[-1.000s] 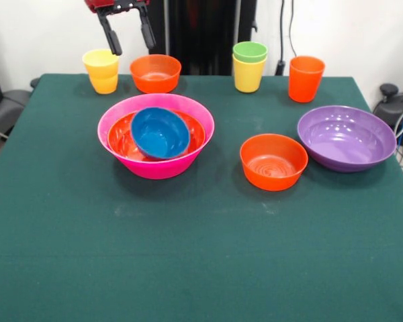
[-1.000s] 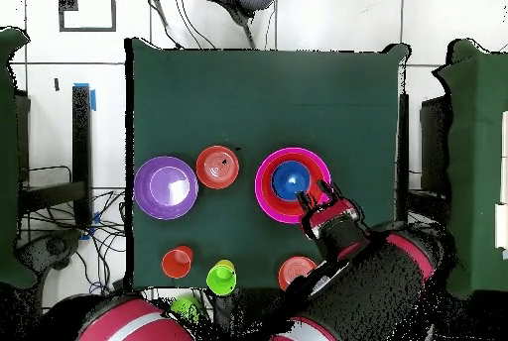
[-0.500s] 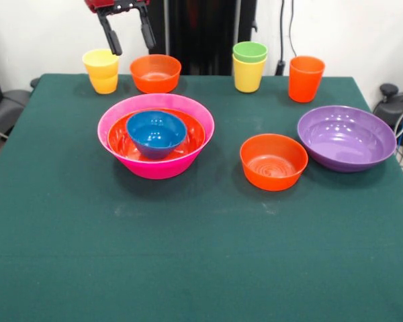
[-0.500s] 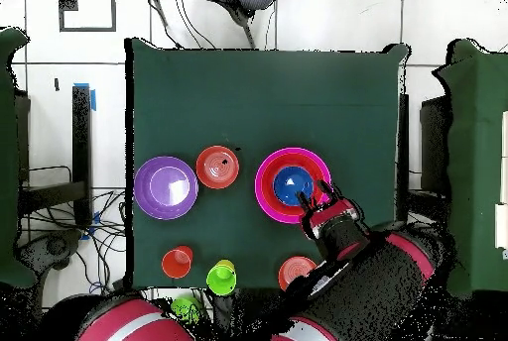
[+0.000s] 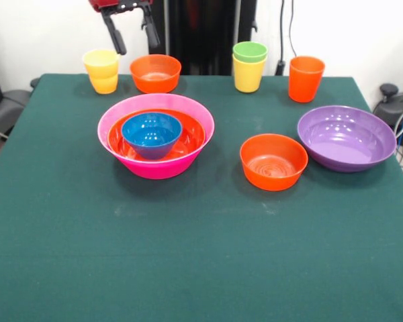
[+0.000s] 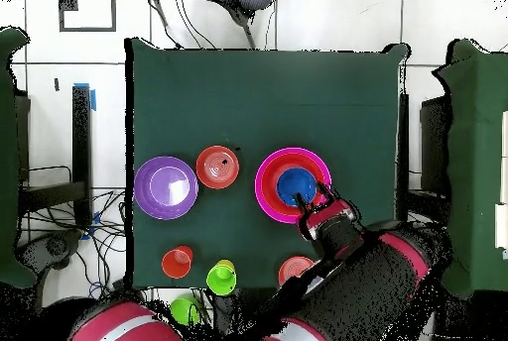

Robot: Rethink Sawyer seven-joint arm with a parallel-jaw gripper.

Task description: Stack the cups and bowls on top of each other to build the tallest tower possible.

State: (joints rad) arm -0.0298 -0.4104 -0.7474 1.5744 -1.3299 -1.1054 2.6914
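Gripper hangs wide and empty above the small glossy blue bowl, nested in the wide orange bowl inside the big pink bowl.

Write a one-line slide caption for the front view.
Blue bowl nested in orange bowl inside pink bowl; open pincer raised behind, other cups and bowls scattered on the green table.

Premises present as a robotics laboratory. A table covered in green cloth stands on a pale tiled floor marked with tape. Loose cables trail beside it, further green-topped tables flank it, and an office chair sits at one end.
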